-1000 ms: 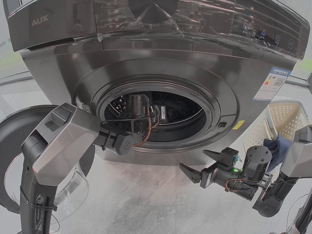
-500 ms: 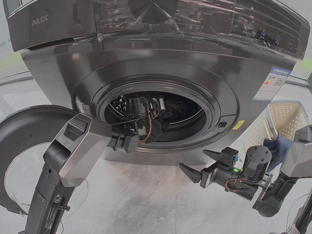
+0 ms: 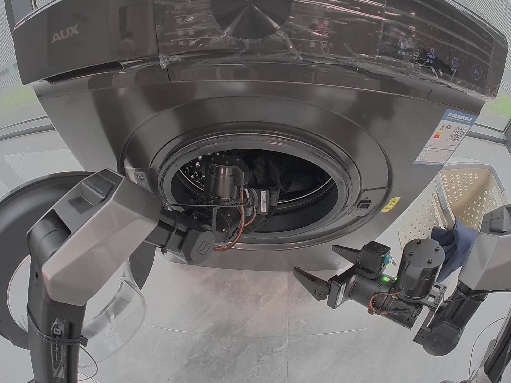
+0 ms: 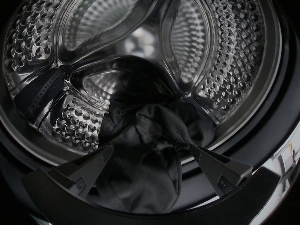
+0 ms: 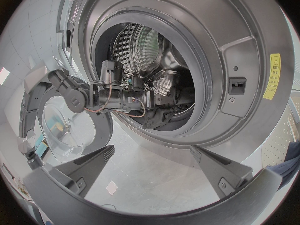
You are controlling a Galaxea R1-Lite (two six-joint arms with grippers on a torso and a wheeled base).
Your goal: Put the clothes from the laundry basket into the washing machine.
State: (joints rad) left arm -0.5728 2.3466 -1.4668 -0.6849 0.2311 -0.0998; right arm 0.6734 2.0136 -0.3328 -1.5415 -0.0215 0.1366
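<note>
Dark garment (image 4: 143, 147): heaped at the front of the drum (image 4: 243, 47), with a fold draped over the lower lip of the opening, as the right wrist view shows.

Left gripper (image 4: 150, 155): in the drum mouth, fingers spread wide with the cloth lying between them. One peak of fabric reaches the tip of one finger (image 4: 200, 153); the light is poor, so whether it is snagged or only touching is unclear.

Change: half a second ago the left elbow sat lower and closer in. Now it has swung back up and out, about where it was a second ago. The right gripper (image 3: 319, 264) has not moved; its fingers are apart and empty, low over the floor in front of the washing machine (image 3: 266, 102).

Reading: likely a release, with this piece in but not fully clear of the lip.

Room: the door (image 3: 32, 224) stands swung open on the left, close behind the left arm. Right beside the machine is the laundry basket (image 3: 471, 187), where a blue garment (image 3: 452, 243) waits.
</note>
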